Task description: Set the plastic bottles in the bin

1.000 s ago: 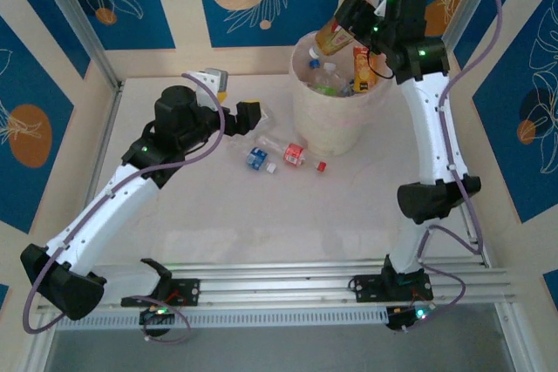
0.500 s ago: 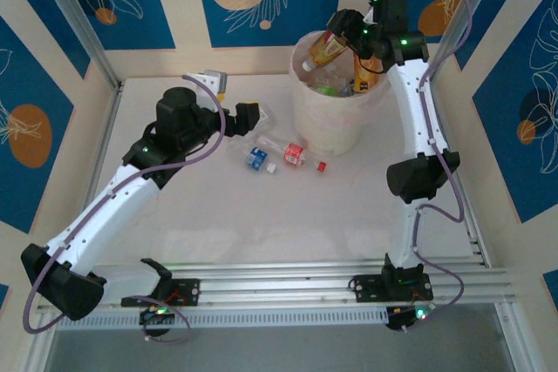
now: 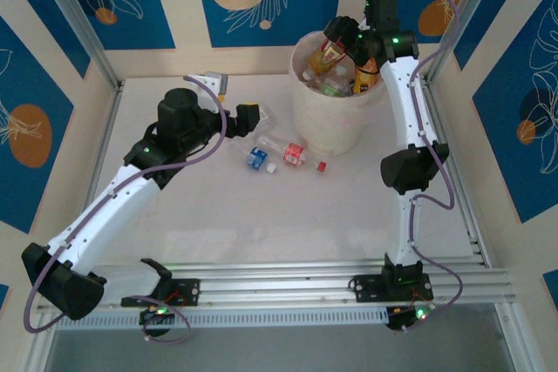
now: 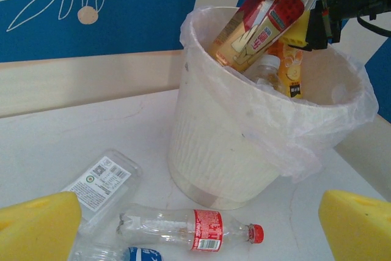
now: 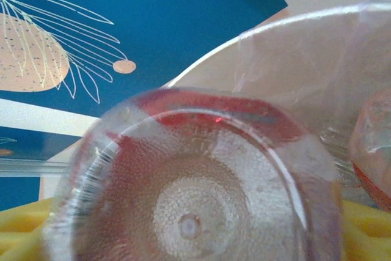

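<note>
White tabletop (image 3: 261, 233), blue leaf-print panels round the back, and I'd say we're mid-drop on 1 bottle.

Nearest in, the left gripper (image 3: 251, 114) hovers at about 11 o'clock from the table's middle. Its jaws are wide open and there's nothing between the yellow pads (image 4: 36, 227). Just past it, at the bin's 8 o'clock, 3 bottles lie loose:
- a flattened clear bottle (image 4: 101, 178) with a white label
- a blue-label bottle (image 3: 256, 158)
- a red-label bottle (image 4: 195, 231) with a red cap, on its side near the bin's foot and not touching it

The bin (image 4: 232, 145) stands at about 1 o'clock on the table. It's white and ribbed, with a thin bag folded over the rim, and there's an orange-label bottle (image 4: 292, 68) inside along with at least 1 clear one.

Farthest out, the right gripper (image 3: 340, 37) sits over the rim at the bin's 12 o'clock. A red-and-yellow-label bottle (image 4: 256, 32) is tilted between its pads with the far end dipping into the bin. I honestly can't tell whether the pads are clamping it or have let go. In the right wrist view its dimpled clear base is right up against the lens.

My guess for next: finish the release so it lands inside and not on the rim, lift clear, then go for the 3 on the table. The left arm looks well placed for that.

The bottles look thin, light and slippery, so probably easy to squash or roll.
</note>
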